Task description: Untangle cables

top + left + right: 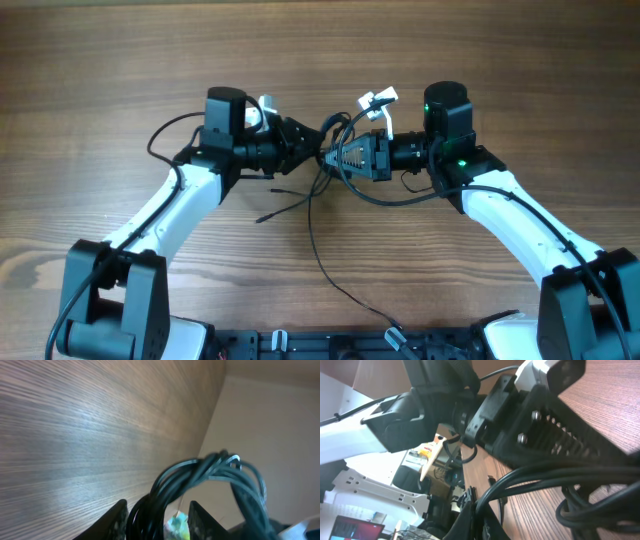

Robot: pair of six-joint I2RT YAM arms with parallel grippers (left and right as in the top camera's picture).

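Note:
The cables (313, 232) are thin black cords bunched in a knot between my two grippers at mid-table, held above the wood. Loose strands trail toward the front edge, and my right gripper's white camera mount sticks up behind the knot. My left gripper (312, 148) has its fingers apart around the bundle; in the left wrist view (160, 521) the cords (210, 467) lie against one finger with a gap to the other. My right gripper (337, 157) faces it, and in the right wrist view (476, 519) its fingers are pressed together on a cord (560, 477).
A short strand ends in a plug (264, 216) left of the centre. The long strand runs to a plug (395, 335) by the front rail. The left gripper's body (545, 425) fills the upper right wrist view. Wooden table (120, 60) all round.

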